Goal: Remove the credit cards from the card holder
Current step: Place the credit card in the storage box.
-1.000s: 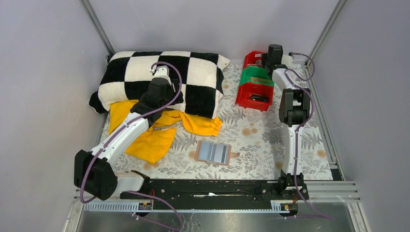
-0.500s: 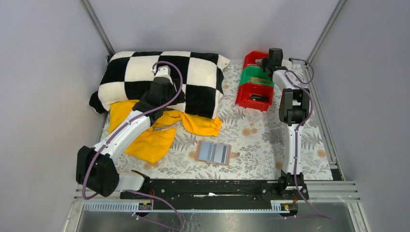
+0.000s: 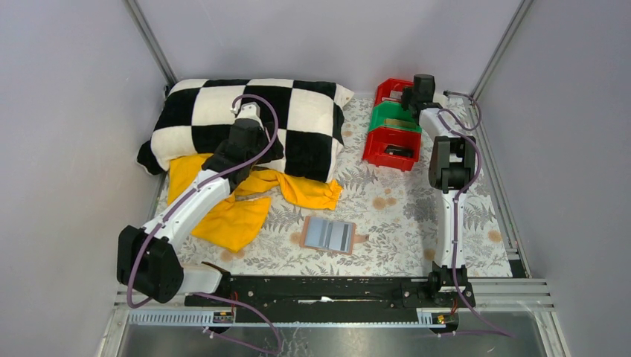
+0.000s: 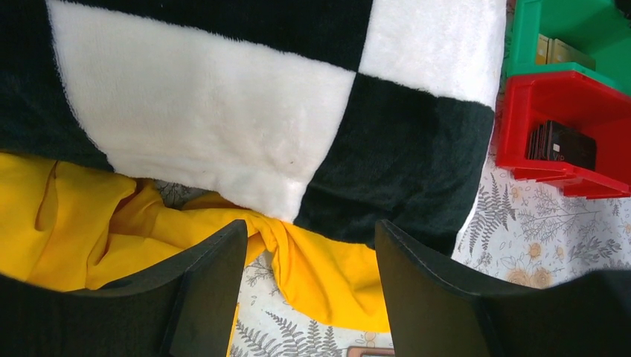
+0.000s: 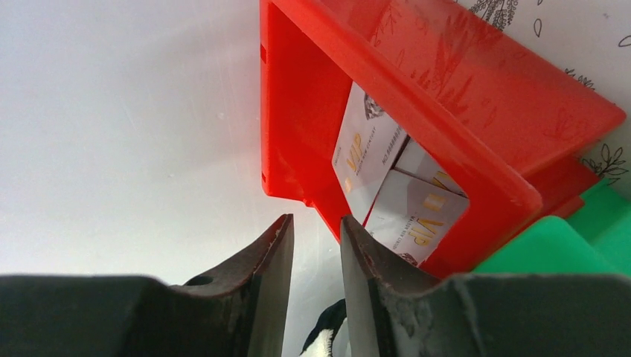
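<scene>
The card holder [image 3: 328, 235] lies open on the floral cloth, grey panels up, tan edging and a side tab on its right. Dark credit cards [image 4: 562, 145] sit in the near red bin [image 3: 390, 146]. White cards with gold VIP lettering [image 5: 368, 145] lie in the far red bin [image 5: 446, 82]. My right gripper [image 5: 317, 223] hovers at that far bin [image 3: 388, 88], jaws a little apart with nothing between them. My left gripper [image 4: 309, 238] hangs open over the yellow cloth [image 4: 327, 271] at the pillow's edge, holding nothing.
A black-and-white checkered pillow [image 3: 253, 119] fills the back left, with the yellow cloth [image 3: 223, 212] spilling out in front of it. A green bin [image 3: 394, 117] sits between the two red bins. Grey walls close in on both sides and at the back.
The right gripper's jaws have parted from shut, and its wrist has shifted slightly at the far red bin. The left arm has barely moved. The card holder lies as before.
</scene>
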